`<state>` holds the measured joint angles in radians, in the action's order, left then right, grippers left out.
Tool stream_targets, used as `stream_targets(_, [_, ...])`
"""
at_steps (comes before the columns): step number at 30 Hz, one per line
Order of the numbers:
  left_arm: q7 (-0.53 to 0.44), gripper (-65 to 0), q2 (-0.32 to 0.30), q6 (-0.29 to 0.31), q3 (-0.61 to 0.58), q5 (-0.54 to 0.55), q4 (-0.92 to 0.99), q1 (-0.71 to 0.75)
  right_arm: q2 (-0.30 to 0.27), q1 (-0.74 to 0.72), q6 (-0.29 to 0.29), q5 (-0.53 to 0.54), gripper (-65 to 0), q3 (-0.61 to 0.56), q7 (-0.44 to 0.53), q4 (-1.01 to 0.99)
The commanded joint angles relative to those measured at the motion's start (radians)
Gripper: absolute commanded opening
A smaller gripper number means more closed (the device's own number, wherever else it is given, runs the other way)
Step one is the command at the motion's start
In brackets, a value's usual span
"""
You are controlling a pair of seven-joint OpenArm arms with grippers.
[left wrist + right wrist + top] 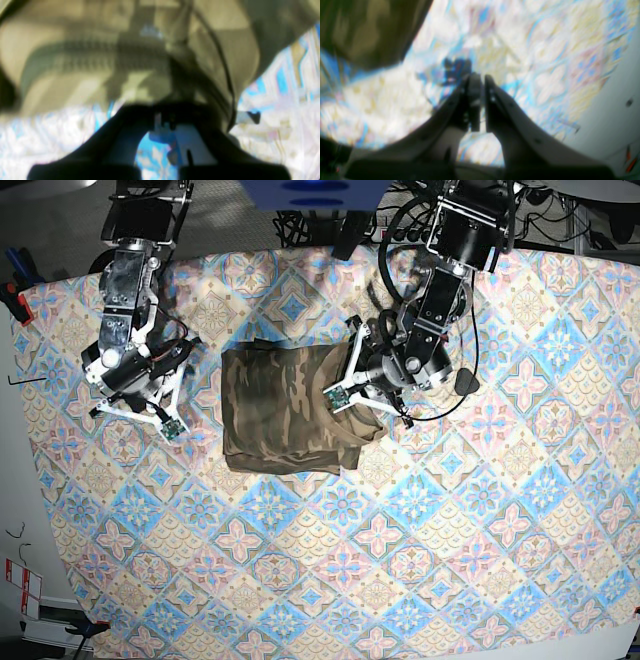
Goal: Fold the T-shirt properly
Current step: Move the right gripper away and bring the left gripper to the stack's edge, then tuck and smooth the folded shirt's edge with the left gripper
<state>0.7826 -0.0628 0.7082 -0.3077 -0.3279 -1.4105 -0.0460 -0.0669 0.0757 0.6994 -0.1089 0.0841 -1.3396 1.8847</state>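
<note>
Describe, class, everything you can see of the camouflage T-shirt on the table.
The T-shirt is soft cloth in olive, brown and tan camouflage. It lies folded into a rumpled, roughly rectangular bundle on the patterned tablecloth, near the table's middle. The left gripper is at its edge, seemingly pinching cloth. The right gripper stays clear of it.

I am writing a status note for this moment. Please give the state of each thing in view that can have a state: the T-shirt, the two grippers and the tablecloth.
T-shirt: folded into a compact block, right edge bunched at the left gripper.
Left gripper: shut, at the shirt's right edge; a grip on cloth cannot be confirmed.
Right gripper: shut, empty, above the tablecloth, apart from the shirt.
Tablecloth: spread flat under the shirt.
</note>
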Motion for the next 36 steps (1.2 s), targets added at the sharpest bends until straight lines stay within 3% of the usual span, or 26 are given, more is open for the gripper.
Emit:
stream_targets(1, [-0.018, -65.0, 0.021, -0.010, 0.002, 0.008, 0.012, -0.044, -0.009, -0.014, -0.001, -0.004, -62.3, 0.001, 0.015, 0.019])
stream_targets(5, [-0.018, -65.0, 0.059, -0.010, 0.003, 0.003, 0.081, -0.117, -0.011, 0.016, -0.001, -0.004, -62.3, 0.001, 0.015, 0.019])
stream_targets(13, [-0.021, -65.0, 0.067, -0.010, -0.002, 0.011, 0.155, -0.234, -0.030, 0.072, -0.001, -0.004, -62.3, 0.001, 0.016, 0.026])
stream_targets(17, [-0.173, -65.0, 0.113, -0.010, 0.003, 0.000, 0.354, -0.314, -0.032, 0.108, -0.001, -0.004, -62.2, 0.001, 0.016, 0.026])
stream_targets(20, [-0.294, -65.0, 0.148, -0.101, -0.003, 0.003, 0.584, -0.411, -0.032, 0.134, -0.001, -0.004, -62.2, 0.001, 0.041, 0.026])
stream_targets(25, [-0.469, -65.0, 0.208, -0.167, 0.002, 0.011, 0.880, -0.555, -0.034, 0.157, -0.001, -0.004, -62.2, 0.001, 0.048, 0.028])
stream_targets(29, [-0.539, -65.0, 0.220, -0.270, 0.002, 0.013, 0.894, -0.598, -0.046, 0.164, -0.001, -0.004, -62.2, 0.001, 0.050, 0.028])
stream_targets(33, [-0.582, -65.0, 0.220, -0.278, -0.003, 0.003, 0.897, -0.625, -0.046, 0.177, -0.001, -0.004, -62.1, 0.003, 0.050, 0.028])
stream_targets(36, [-0.711, -65.0, 0.220, -0.281, -0.005, 0.003, 0.925, -0.639, -0.046, 0.177, -0.001, -0.004, -62.1, 0.003, 0.050, 0.028])
